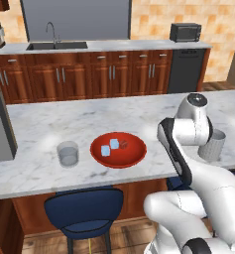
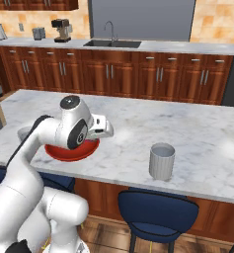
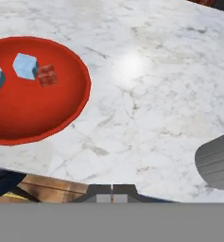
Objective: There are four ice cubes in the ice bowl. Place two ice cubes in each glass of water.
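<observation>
Jaws [image 3: 112, 193] shut, seemingly empty, near ice bowl [image 3: 80, 97].

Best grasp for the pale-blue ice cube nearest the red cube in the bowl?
Come from straight above the ice cube and pinch its two free flat sides. The red bowl is shallow and open-topped, and the red cube sits close beside it, so avoid that side.

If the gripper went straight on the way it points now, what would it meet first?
Probably bare marble counter, between the ice bowl and the ribbed glass. The shut gripper points at neither, though depth is unclear.
</observation>
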Controlling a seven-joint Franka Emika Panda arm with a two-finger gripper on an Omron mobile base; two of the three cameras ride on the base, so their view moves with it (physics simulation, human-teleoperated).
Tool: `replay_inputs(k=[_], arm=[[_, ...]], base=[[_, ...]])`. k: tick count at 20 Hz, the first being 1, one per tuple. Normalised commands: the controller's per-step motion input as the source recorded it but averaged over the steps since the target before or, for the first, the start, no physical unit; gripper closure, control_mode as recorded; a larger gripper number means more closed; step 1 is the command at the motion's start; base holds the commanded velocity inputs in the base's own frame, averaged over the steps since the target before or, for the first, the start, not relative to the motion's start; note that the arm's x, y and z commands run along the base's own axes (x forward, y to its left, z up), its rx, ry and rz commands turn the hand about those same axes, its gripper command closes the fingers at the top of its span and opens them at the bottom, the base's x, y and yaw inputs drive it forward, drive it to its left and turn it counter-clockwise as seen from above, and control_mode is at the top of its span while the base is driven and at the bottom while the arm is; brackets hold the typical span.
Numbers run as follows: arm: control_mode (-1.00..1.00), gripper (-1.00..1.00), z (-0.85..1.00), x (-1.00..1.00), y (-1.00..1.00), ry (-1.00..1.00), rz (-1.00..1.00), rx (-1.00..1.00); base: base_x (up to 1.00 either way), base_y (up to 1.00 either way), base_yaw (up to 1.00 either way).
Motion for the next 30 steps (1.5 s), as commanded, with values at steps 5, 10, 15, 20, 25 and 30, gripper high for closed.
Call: replay_inputs(k=[5,10,15,20,25,30], arm=[[-1.00,-1.00,0.15,0.05,0.77,0.08,0.14,-0.01],[-1.00,-1.00,0.04,0.05,0.48,0.10,0.09,0.00],[-1.00,-1.00,0.00,0.27,0.45,0.15,0.10,0.00],[-1.00,-1.00,-0.04,0.35,0.46,0.18,0.08,-0.02],[-1.00,-1.00,-0.39,0.31,0.15,0.06,0.04,-0.02],[-1.00,-1.00,-0.52,0.32,0.00,0.02,0.05,-0.01]], base=[[0.00,0.00,0.00],[0.00,0.00,0.00],[0.00,0.00,0.00],[0.00,0.00,0.00],[0.00,0.00,0.00],[0.00,0.00,0.00]])
